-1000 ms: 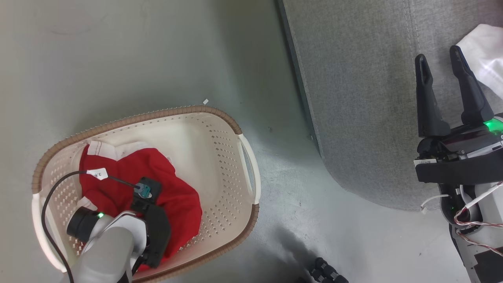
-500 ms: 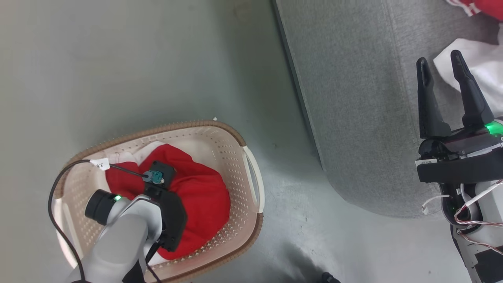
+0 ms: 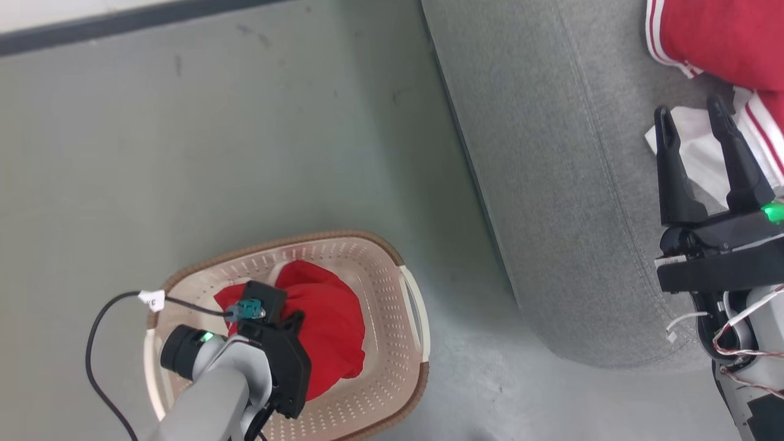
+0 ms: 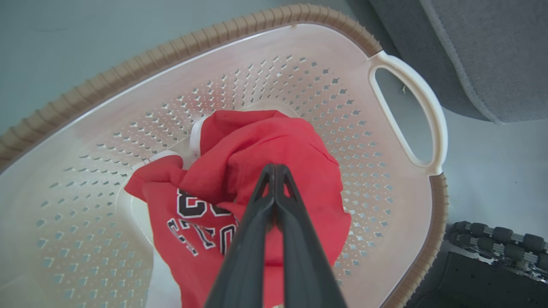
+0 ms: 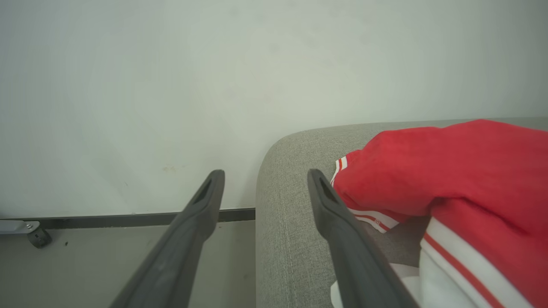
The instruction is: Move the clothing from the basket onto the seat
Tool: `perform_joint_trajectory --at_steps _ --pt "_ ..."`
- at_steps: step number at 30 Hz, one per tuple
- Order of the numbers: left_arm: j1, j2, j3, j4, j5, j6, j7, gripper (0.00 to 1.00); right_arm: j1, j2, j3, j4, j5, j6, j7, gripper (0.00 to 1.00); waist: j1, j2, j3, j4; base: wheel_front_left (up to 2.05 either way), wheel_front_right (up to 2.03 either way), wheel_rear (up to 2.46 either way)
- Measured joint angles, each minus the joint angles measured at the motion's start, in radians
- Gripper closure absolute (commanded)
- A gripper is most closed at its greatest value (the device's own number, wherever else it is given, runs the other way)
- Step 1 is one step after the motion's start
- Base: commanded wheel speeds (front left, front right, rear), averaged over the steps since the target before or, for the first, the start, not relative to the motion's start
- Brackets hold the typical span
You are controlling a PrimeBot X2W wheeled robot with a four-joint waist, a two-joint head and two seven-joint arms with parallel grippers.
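Looking down, I see my left tool [image 4: 274, 169] pinched fully closed on a bunched red jersey [image 4: 265, 137] inside the basket [image 4: 278, 72], which sits on the floor [image 3: 245, 153] beside the seat [image 3: 551, 184]. My right tool [image 3: 689, 110] hangs over the seat, spread wide and empty, near a red garment [image 3: 723, 37] and a white cloth [image 3: 701, 159] lying there.

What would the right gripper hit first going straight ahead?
Likely the seat at its rounded far edge, though the right gripper might skim past to the wall; the red garment lies just beside.
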State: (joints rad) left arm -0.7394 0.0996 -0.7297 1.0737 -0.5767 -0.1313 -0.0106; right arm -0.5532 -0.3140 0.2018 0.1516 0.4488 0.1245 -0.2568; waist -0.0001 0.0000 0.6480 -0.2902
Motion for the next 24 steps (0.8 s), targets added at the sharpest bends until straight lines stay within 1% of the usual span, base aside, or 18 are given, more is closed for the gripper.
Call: perform_joint_trajectory --at_steps 12,15,19,21,24 --pt "0.082 0.005 -0.03 -0.095 -0.089 0.0 -0.108 1.0 0.057 -0.018 0.011 0.025 0.01 0.0 0.0 0.0 -0.0001 0.0 -0.154 0.054 0.0 0.0 0.0" --pt "0.099 0.014 -0.039 -0.126 -0.109 0.0 -0.132 1.0 0.062 -0.019 0.017 0.03 0.017 0.0 0.0 0.0 -0.0001 -0.0001 -0.192 0.067 0.0 0.0 0.0" --pt "0.123 0.031 -0.051 -0.177 -0.13 0.0 -0.167 1.0 0.079 -0.022 0.023 0.044 0.022 0.0 0.0 0.0 -0.0001 -0.0001 -0.243 0.082 0.0 0.0 0.0" --pt "0.138 0.035 -0.062 -0.219 -0.162 0.0 -0.182 1.0 0.096 -0.027 0.025 0.047 0.029 0.0 0.0 0.0 -0.0001 -0.0001 -0.282 0.092 0.0 0.0 0.0" --pt "0.146 0.041 -0.077 -0.264 -0.176 0.0 -0.191 1.0 0.12 -0.035 0.024 0.049 0.036 0.0 0.0 0.0 -0.0002 -0.0001 -0.32 0.103 0.0 0.0 0.0"
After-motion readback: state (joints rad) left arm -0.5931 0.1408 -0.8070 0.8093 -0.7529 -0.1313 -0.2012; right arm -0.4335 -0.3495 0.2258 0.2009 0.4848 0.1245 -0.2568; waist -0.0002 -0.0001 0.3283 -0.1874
